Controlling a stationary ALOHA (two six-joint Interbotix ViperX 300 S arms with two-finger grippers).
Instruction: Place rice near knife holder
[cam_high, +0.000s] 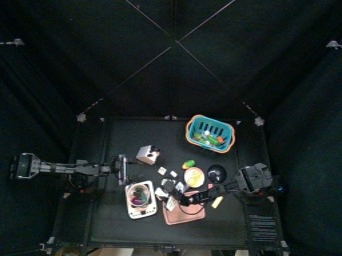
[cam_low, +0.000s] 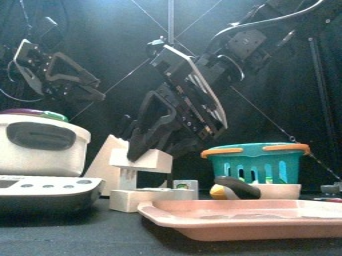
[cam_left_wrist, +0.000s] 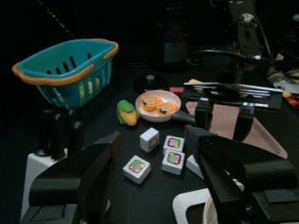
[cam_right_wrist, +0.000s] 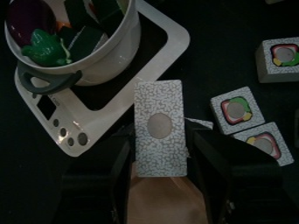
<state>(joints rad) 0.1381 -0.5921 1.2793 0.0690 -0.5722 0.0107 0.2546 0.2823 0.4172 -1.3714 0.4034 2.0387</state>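
**Two arms, one crowded table (cam_high: 107, 135)**

From above, the small black table sits inside black curtains that close it in on all sides. A teal basket (cam_high: 210, 130) stands at the back right. The knife holder (cam_high: 147, 155) stands left of centre, apart from the other things. Nearer the front are a white cooker (cam_high: 138, 198) on a scale, a bowl (cam_high: 195, 177) of orange food and a pink board (cam_high: 187, 212). The left arm (cam_high: 54, 168) rests at the left edge. The right arm (cam_high: 254, 180) reaches in over the board.

From the front, the cooker fills the left and the board lies low across the foreground with the basket behind it. The right end effector (cam_low: 154, 125) hangs tilted at the middle over pale shapes that I cannot tell apart.

The left wrist camera shows the left end effector (cam_left_wrist: 158, 157) spread wide with nothing in it. Four small picture cubes (cam_left_wrist: 173, 144) lie on the table ahead of it, with the bowl and basket beyond.

The right wrist camera shows the rice (cam_right_wrist: 160, 122), a white speckled block, between the right jaws. They stand wide and lie against its long edges. The block sits just beside the scale's corner, between the cooker and two cubes, with the board underneath the jaws.
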